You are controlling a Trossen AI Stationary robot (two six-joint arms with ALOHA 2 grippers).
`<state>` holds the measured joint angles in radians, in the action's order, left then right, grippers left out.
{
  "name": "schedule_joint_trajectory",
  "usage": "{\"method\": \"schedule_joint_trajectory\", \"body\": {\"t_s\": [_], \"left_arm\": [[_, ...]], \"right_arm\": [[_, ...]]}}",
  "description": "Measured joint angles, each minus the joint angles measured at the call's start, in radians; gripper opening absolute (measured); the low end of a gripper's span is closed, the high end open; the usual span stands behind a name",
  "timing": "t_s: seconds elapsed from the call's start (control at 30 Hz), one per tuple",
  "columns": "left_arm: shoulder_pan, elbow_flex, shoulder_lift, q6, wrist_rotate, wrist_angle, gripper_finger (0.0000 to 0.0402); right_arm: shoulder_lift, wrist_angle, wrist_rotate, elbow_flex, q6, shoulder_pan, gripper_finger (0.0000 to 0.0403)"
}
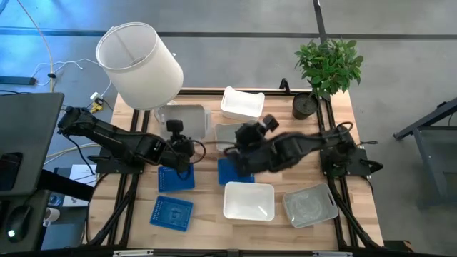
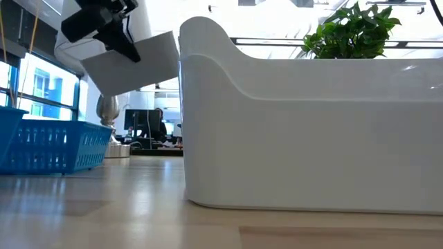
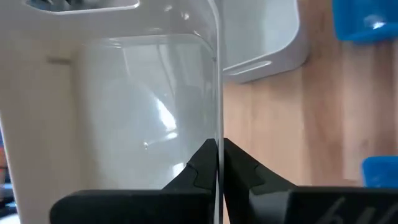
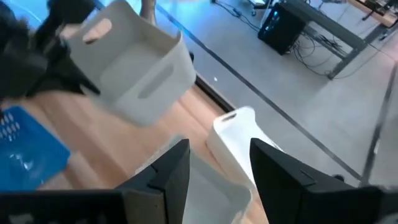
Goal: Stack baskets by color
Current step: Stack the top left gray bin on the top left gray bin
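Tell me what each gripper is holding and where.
Left gripper pinches the clear-grey basket by its wall's rim; right gripper is open, holding nothing.

The right gripper [image 4: 219,171] is hovering open over a clear-grey basket [image 4: 239,134] on the tabletop [image 4: 93,143]; the left gripper [image 4: 59,59] is lifting a clear-grey basket [image 4: 134,68].

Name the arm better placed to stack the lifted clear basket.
Left. The left gripper is shut on the lifted clear basket by its wall; the right gripper is open and empty above a second clear basket.

White lampshade [image 1: 140,63], potted plant [image 1: 327,68], wooden table [image 1: 207,214]
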<state>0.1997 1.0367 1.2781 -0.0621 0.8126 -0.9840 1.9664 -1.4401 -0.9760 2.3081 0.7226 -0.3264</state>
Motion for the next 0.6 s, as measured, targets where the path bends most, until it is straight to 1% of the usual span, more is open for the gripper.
{"method": "schedule_joint_trajectory", "body": {"t_s": [0.2,0.3,0.43,0.6], "left_arm": [[0.000,0.000,0.000,0.100,0.073,0.007,0.0000],[0.000,0.000,0.001,0.139,0.105,0.008,0.0000],[-0.001,0.000,0.001,0.183,0.124,0.008,0.0000],[-0.001,0.000,0.001,0.213,0.095,0.008,0.0000]], "right_arm": [[-0.012,0.252,0.037,0.000,-0.223,0.082,0.0155],[-0.012,0.376,0.109,0.000,-0.302,0.124,0.0155],[-0.009,0.453,0.194,0.000,-0.325,0.172,0.0155],[-0.009,0.439,0.239,0.000,-0.275,0.211,0.0155]]}}
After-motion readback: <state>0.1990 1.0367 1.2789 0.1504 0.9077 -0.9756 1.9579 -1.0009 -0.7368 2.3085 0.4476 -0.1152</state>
